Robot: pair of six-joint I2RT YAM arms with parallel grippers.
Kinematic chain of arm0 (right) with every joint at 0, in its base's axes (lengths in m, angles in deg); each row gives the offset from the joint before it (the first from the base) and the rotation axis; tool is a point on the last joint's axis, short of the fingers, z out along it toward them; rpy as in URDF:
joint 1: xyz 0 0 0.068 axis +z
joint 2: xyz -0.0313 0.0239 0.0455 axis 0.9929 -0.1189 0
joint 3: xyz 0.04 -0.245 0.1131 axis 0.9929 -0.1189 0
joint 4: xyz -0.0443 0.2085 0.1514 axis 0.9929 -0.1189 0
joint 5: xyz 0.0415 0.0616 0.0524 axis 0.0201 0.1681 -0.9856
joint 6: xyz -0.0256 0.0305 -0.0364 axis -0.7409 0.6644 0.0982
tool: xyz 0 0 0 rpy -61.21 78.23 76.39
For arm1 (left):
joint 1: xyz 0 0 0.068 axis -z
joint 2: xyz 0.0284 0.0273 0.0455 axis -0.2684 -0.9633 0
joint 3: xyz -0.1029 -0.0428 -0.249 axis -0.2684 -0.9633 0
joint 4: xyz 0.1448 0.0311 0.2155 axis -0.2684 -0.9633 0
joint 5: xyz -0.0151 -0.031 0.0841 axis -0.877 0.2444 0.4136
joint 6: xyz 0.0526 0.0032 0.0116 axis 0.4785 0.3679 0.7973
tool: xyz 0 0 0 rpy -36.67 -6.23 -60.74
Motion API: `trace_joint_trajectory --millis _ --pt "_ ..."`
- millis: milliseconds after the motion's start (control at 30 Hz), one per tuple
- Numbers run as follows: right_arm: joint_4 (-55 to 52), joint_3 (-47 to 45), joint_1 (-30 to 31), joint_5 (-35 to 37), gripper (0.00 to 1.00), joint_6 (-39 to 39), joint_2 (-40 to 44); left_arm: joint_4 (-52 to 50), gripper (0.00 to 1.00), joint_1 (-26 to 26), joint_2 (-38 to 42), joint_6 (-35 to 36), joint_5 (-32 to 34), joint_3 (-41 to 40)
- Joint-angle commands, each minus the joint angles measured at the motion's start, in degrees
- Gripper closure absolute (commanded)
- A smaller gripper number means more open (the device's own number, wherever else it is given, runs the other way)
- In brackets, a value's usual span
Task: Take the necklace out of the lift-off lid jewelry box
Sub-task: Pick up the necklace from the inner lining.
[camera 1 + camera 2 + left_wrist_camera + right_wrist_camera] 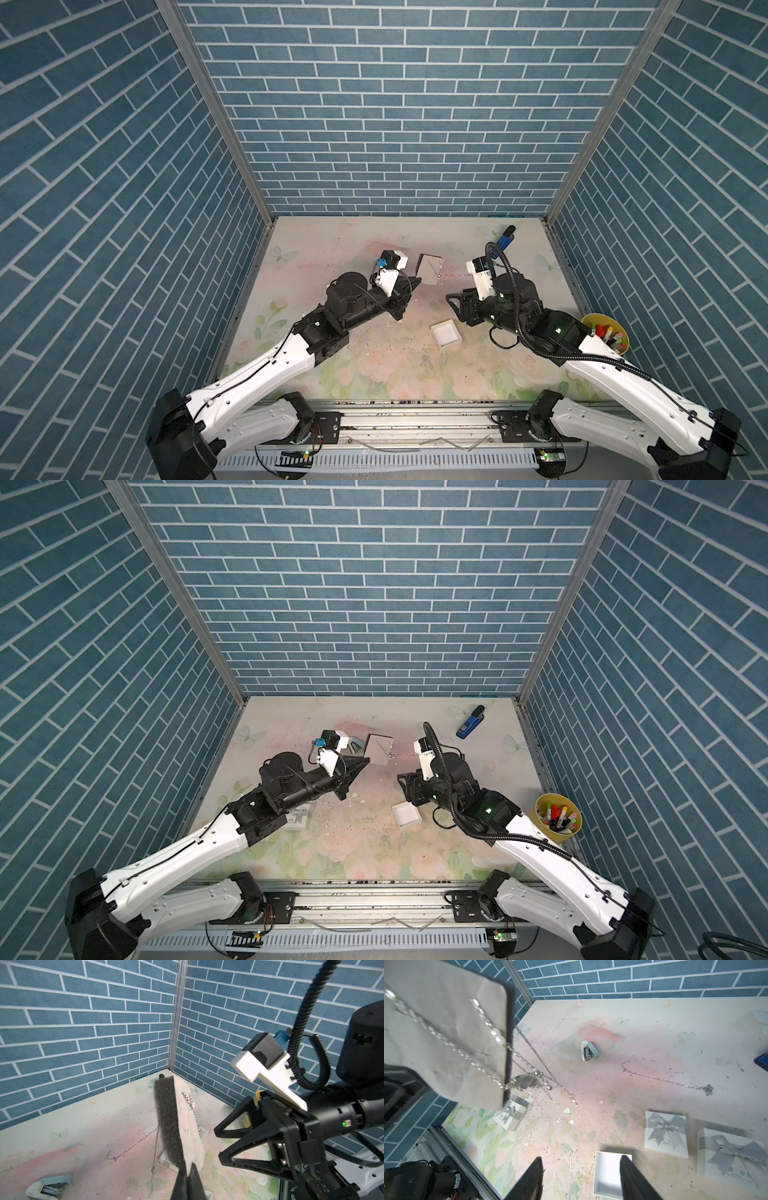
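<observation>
Two silver necklaces are in view. One, a silver chain necklace with small pearl beads (497,1035), is draped over the face of a grey velvet-faced black foam pad (446,1012), and its loose strands hang off the pad's edge. I cannot tell whether they reach the surface. The pad is tilted in the air above the middle of the floral-printed table (374,374), toward its far edge. The left gripper (188,1169) is clamped tight on the pad's lower edge.

The other, a plain silver chain (664,1081), lies flat on the surface between the pad and the right edge.

The right gripper (581,1158) has its jaws well apart and empty, and it hangs over one open white square box base (606,1167), which sits just right of the middle.

Three white boxes with grey satin bows are on the table. Two are side by side (665,1132) (733,1155) near the open base, and a smaller one (510,1114) is toward the left edge.

One blue stapler (470,723) lies near the far right corner. One small pale blue-and-white stapler (588,1051) sits toward the far edge. One yellow cup of markers (557,816) stands at the right edge.
</observation>
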Motion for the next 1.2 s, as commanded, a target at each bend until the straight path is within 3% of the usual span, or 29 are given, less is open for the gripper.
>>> trace_joint_trajectory --millis 0,200,333,533,633,967,1167 --pt "5.69 0.62 -0.04 -1.32 0.41 -4.13 -1.4 0.27 1.0 0.08 0.31 -0.42 -1.55 1.16" --pt "7.97 3.13 0.0 -2.5 0.41 -7.17 -6.17 0.7 1.0 0.1 0.47 -2.46 -3.02 1.79" --pt "9.23 4.88 0.0 -3.17 0.51 -8.3 -8.76 0.33 1.0 0.1 1.28 -2.42 -2.59 1.79" --pt "13.7 3.15 0.0 -1.65 0.73 -8.82 -8.46 0.87 1.0 0.1 1.4 -2.8 -2.3 1.2" --pt "16.69 1.62 -0.05 -1.61 0.78 -8.87 -7.54 0.78 1.0 0.05 1.42 -3.19 -2.3 0.92" --pt "17.66 0.95 -0.04 -2.16 0.67 -10.88 -8.12 1.4 1.0 0.1 1.45 -3.45 -2.3 0.63" --pt "19.88 -0.48 -0.05 -2.83 0.54 -12.42 -7.69 1.41 1.0 0.1 1.61 -3.74 -1.95 0.96"
